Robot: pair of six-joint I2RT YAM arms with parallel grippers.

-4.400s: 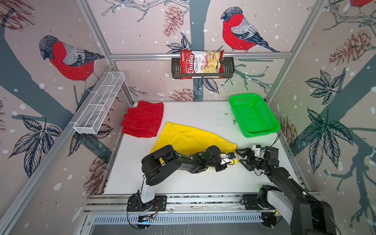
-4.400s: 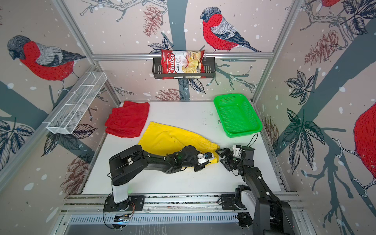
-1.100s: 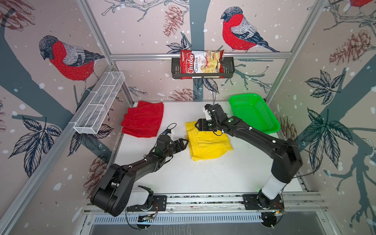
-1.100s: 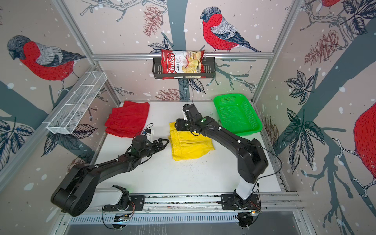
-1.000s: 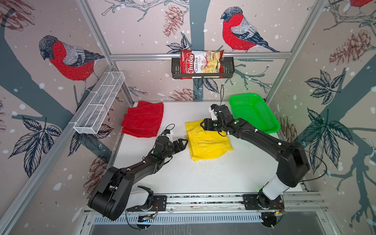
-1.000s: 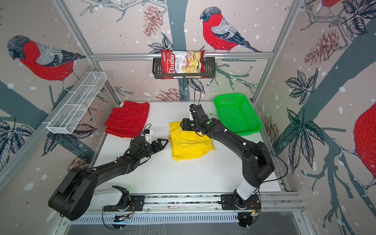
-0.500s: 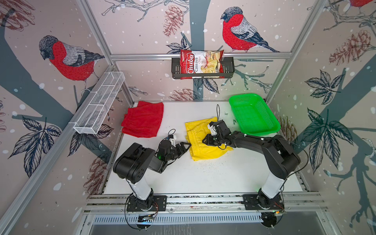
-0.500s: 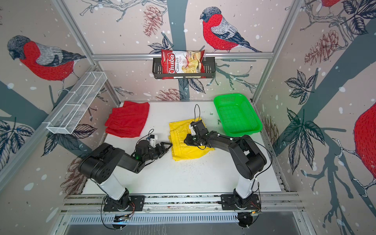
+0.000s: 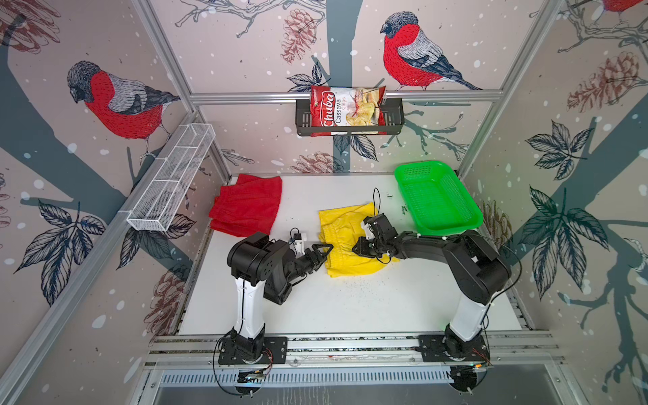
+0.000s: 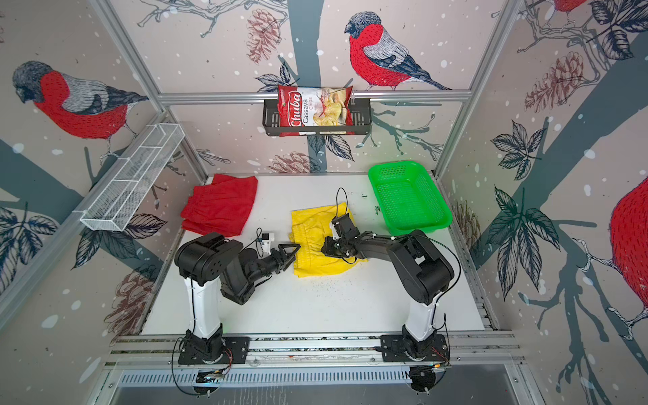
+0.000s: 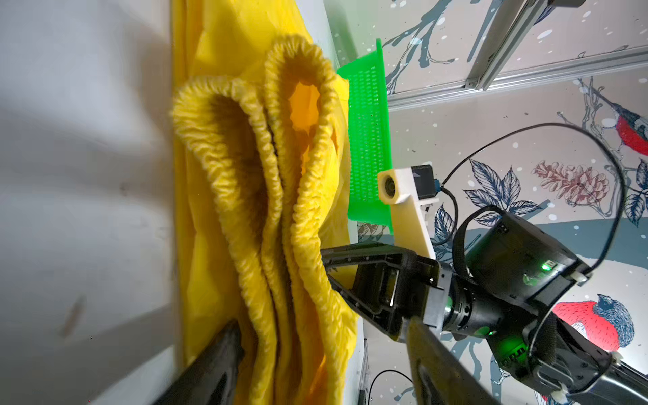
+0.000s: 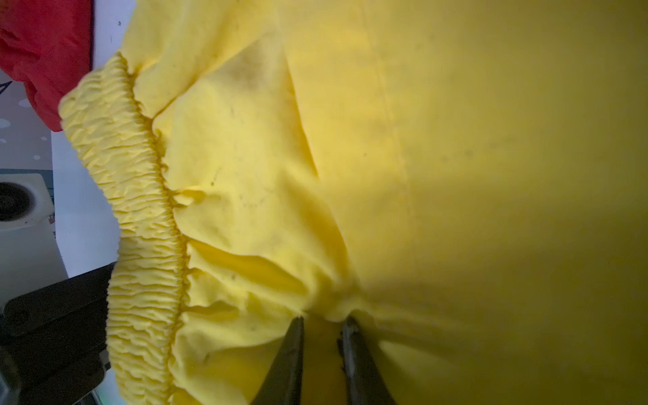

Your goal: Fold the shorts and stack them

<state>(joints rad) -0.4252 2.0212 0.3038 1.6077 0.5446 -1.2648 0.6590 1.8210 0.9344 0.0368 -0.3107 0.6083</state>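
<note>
The yellow shorts (image 9: 342, 228) (image 10: 312, 224) lie folded at mid-table, elastic waistband toward the left. My left gripper (image 9: 328, 249) (image 10: 296, 249) stands open at that waistband edge. In the left wrist view the stacked yellow waistband layers (image 11: 245, 175) sit between its spread fingers, around the left gripper (image 11: 322, 364). My right gripper (image 9: 355, 249) (image 10: 324, 249) rests on top of the yellow shorts. In the right wrist view the right gripper (image 12: 322, 322) is shut on a bunched ridge of the yellow cloth (image 12: 420, 140). The red shorts (image 9: 247, 207) (image 10: 221, 207) lie folded at the back left.
A green mesh basket (image 9: 449, 226) (image 10: 420, 226) sits at the back right, close to the right arm. A chips bag (image 9: 345, 110) hangs in a black rack on the back wall. A white wire shelf (image 9: 171, 182) juts from the left wall.
The right gripper came from the far edge of the yellow shorts toward the front and closed on the cloth. The left arm folded up and its gripper reached the waistband edge.
</note>
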